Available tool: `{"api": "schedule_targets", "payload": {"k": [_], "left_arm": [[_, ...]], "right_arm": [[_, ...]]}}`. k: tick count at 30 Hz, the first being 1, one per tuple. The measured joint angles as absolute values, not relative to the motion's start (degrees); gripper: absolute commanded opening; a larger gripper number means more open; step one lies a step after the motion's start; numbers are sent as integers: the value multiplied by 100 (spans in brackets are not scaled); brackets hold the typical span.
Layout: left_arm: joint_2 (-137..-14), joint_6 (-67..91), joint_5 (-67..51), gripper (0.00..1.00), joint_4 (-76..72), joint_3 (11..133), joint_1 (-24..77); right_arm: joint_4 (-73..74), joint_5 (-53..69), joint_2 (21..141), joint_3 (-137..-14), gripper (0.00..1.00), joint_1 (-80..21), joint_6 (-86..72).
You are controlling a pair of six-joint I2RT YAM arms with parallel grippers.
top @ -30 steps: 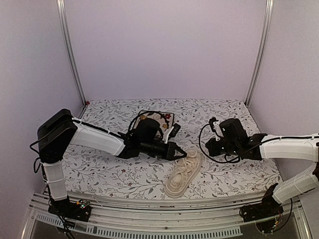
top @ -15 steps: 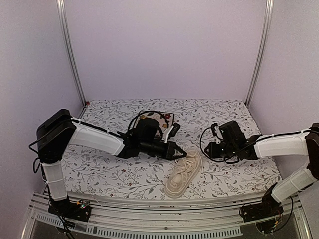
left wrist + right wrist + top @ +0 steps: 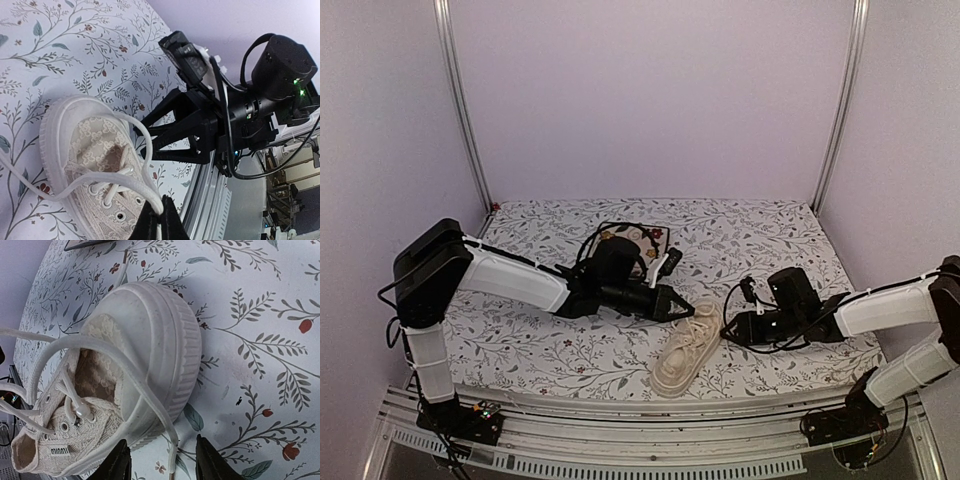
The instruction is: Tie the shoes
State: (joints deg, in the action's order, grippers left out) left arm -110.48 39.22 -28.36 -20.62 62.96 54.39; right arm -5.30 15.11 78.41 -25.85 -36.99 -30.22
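Observation:
The cream sneaker lies on the floral cloth near the front edge, with its laces loose. My left gripper is at the shoe's far left side. In the left wrist view it is shut on a loop of cream lace above the shoe. My right gripper is low at the shoe's right end. In the right wrist view it is open, and the free lace end lies on the cloth between its fingers, beside the shoe's rubber end.
The square floral plate with a dark rim lies behind the left arm. The floral cloth covers the table, and a metal rail runs along the front edge close to the shoe.
My right gripper has moved nearer and lower, down to the cloth at the shoe's right end. My left gripper has stayed in place with the lace.

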Motion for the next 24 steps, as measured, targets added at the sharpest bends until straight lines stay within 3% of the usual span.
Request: {"api": "schedule_targets", "payload": {"k": [11, 24], "left_arm": [[-11050, 3905, -2888, 0, -1994, 6366, 5439], [-11050, 3903, -2908, 0, -1920, 6403, 5439]], "right_arm": [[-1267, 2211, 8276, -2467, 43, -3341, -2936], [-2005, 2980, 8711, -2381, 33, -3146, -2694]]}}
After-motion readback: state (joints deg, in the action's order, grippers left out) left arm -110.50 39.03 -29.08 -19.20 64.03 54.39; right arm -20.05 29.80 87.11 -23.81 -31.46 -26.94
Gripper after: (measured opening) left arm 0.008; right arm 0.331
